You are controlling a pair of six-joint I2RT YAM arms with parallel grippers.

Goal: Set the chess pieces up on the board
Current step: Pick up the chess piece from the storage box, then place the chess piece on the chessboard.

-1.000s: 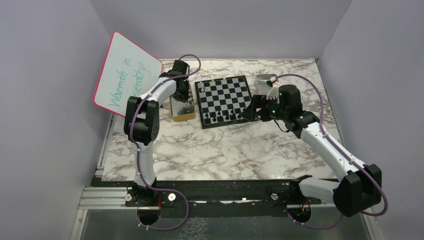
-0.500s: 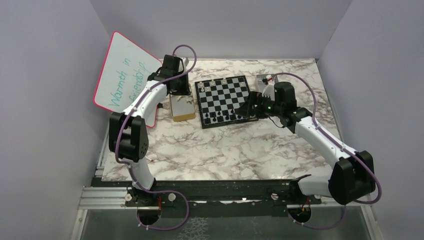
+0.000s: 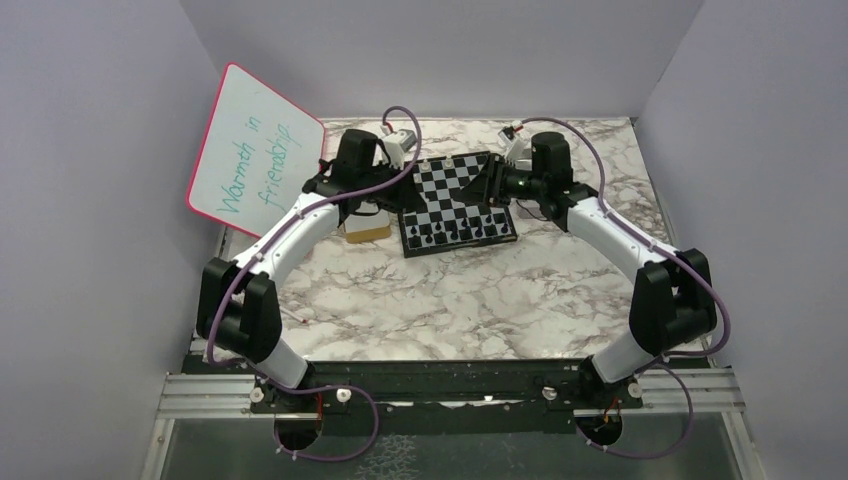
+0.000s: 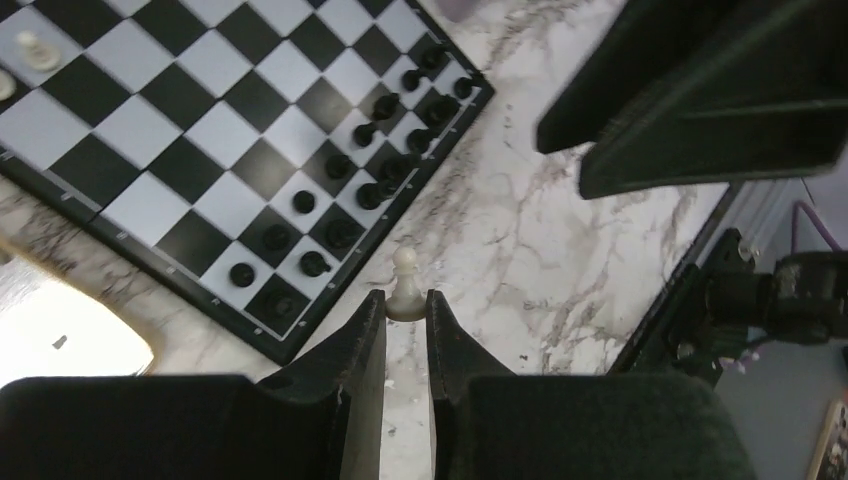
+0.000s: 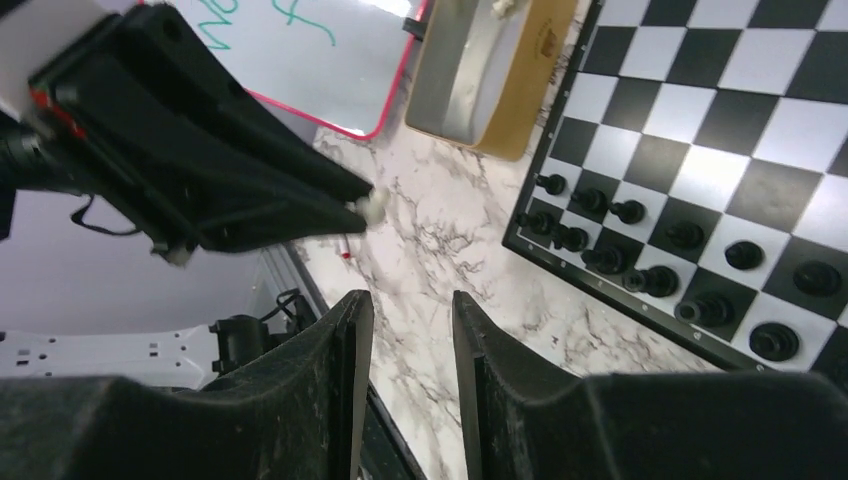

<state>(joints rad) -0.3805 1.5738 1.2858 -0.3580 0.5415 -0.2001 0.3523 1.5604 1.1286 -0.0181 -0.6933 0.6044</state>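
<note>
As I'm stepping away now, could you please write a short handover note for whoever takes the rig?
Left gripper: shut on a white pawn.
Right gripper: partly open, empty.
Board: black pieces seem set along the near rows; a few white pieces stand at the opposite side.
Left to do: place the held pawn, then the other white pieces.

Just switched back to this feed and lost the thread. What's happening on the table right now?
The left gripper is pinching a white pawn by its base, lifted off the surface close to the board. The right gripper hangs above the board with its jaws apart and nothing between them. The black pieces crowd the two rows along the board's near edge, while only a few white pieces stand on the far side, so the white side is mostly unset.
</note>
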